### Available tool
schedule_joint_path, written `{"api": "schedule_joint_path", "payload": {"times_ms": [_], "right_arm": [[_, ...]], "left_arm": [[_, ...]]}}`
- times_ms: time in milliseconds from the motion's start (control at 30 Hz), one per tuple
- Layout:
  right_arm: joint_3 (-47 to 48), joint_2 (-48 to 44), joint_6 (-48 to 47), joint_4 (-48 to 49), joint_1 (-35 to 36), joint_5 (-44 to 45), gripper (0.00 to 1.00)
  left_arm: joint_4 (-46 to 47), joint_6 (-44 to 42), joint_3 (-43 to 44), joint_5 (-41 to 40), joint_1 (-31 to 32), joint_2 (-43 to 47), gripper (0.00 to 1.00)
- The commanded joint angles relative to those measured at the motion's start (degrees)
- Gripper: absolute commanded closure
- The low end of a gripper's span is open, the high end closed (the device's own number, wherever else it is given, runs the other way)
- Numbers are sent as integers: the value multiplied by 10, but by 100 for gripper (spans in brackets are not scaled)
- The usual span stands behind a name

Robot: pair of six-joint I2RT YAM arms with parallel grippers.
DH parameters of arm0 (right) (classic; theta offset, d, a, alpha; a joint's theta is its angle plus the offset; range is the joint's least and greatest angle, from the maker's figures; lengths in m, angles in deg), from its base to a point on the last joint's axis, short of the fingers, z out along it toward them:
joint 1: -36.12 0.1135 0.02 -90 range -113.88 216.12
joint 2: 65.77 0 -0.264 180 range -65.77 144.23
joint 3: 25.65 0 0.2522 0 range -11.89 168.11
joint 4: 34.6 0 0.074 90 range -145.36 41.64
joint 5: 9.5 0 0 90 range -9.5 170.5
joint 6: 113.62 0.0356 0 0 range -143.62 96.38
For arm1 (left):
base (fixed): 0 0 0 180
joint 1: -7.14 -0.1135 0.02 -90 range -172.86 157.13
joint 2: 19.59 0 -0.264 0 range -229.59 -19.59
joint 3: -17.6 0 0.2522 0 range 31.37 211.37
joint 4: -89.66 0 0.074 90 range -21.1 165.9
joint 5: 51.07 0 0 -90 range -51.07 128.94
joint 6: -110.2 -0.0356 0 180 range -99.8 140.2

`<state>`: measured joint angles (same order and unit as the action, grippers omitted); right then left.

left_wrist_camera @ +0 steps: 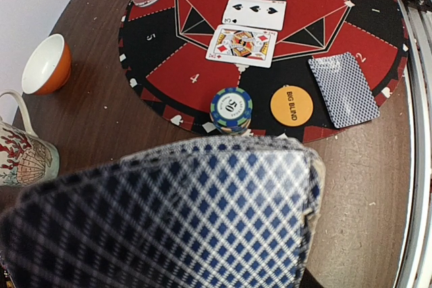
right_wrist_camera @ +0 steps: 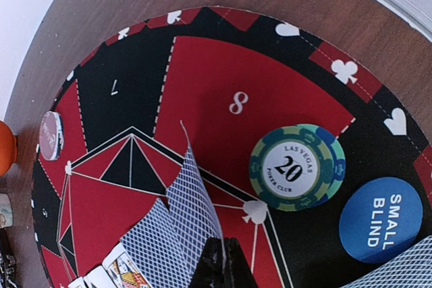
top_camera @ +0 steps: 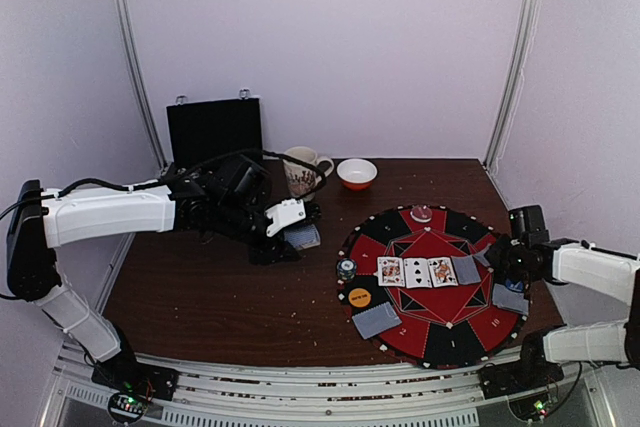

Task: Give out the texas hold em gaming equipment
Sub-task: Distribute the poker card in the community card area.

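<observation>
Clamping: right gripper [right_wrist_camera: 219, 262] a card [right_wrist_camera: 190, 210] near "20" chip [right_wrist_camera: 297, 166], left gripper [top_camera: 293, 231] apparently the deck [left_wrist_camera: 175, 214].

Bare table [top_camera: 210, 297] lies open in front of the left arm [top_camera: 110, 212]. A mug [top_camera: 302, 171], bowl [top_camera: 357, 174] and black case [top_camera: 213, 130] crowd the back edge. The cards [top_camera: 417, 272] and a chip stack [top_camera: 346, 269] clutter the mat [top_camera: 455, 342].

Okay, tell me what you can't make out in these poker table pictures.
Left wrist: the blurred deck fills the foreground and hides the table under it.
Right wrist: the lifted card shows only its back; the face-up cards are cut by the bottom edge.
Top: the chip stack is too small to read its value.
</observation>
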<state>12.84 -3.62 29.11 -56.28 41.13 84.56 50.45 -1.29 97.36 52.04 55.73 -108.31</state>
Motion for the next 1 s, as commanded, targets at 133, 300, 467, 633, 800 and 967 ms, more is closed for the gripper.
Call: {"api": "schedule_joint_path", "payload": {"times_ms": [133,300,467,633,800,967], "right_arm": [[-28,-6,12,23,-10,16,100],[-35,2,17,36,-11,10,100],[-33,19,23,52,-10,4,100],[-28,28,24,45,-11,-1,95],[-26,7,36,27,-11,3,89],[-29,-18,40,8,-11,4,78]], "left_arm": [[13,-5,9,6,0,4,56],[13,-5,10,8,1,2,56],[13,-5,10,7,1,2,56],[13,-5,10,5,1,3,56],[13,-5,10,7,1,3,56],[13,-5,10,6,1,3,56]]}}
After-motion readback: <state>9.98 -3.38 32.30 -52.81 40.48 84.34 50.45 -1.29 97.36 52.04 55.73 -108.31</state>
